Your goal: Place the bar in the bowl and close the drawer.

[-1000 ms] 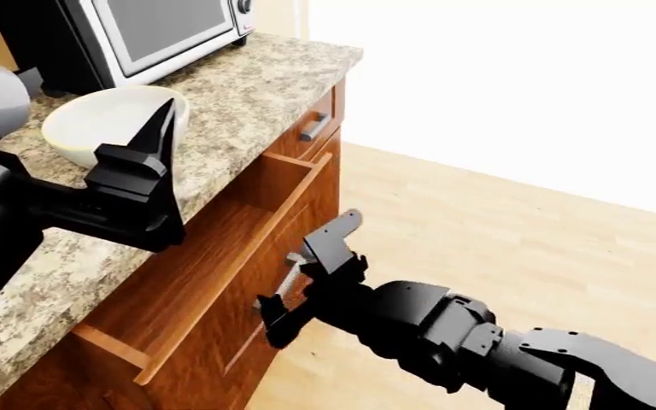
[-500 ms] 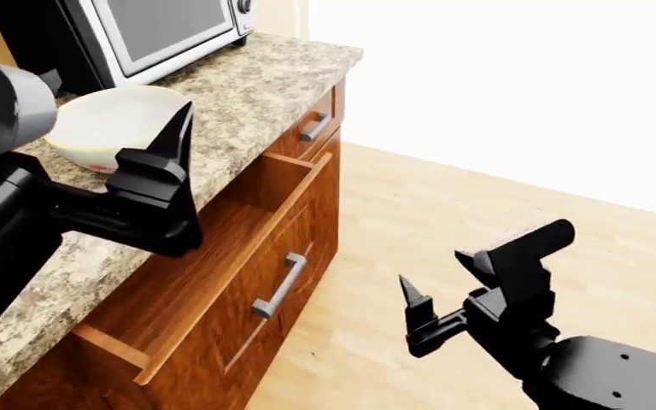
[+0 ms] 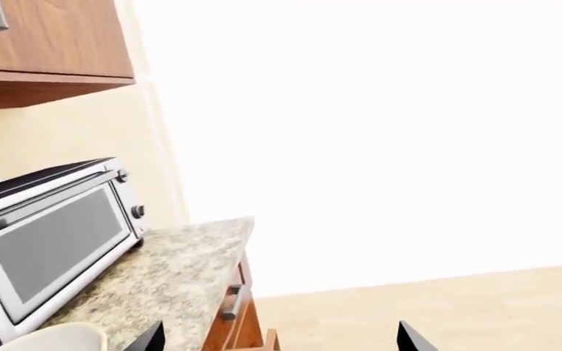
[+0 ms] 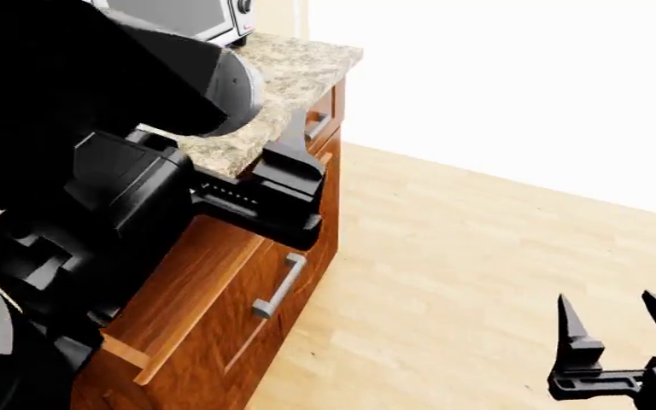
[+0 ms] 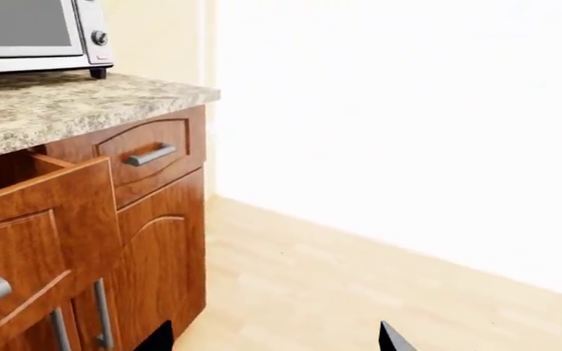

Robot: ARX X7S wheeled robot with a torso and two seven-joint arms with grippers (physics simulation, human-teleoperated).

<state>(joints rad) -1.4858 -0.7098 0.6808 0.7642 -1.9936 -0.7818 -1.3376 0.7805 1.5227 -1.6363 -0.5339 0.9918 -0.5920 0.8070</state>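
The drawer stands pulled open below the granite counter, and its grey bar handle is free. It also shows in the right wrist view. Only a white edge of the bowl shows, on the counter in the left wrist view; my left arm hides it in the head view. The bar handle is in view. My left gripper hangs open and empty over the counter's edge above the drawer. My right gripper is open and empty over the floor, well right of the drawer.
A toaster oven stands at the back of the granite counter. A narrower closed drawer sits beside the open one, above an arched cabinet door. Light wooden floor spreads to the right.
My right gripper left the drawer handle and drew back right and down over the floor. My left arm swung forward and now covers the bowl. The drawer stays open.
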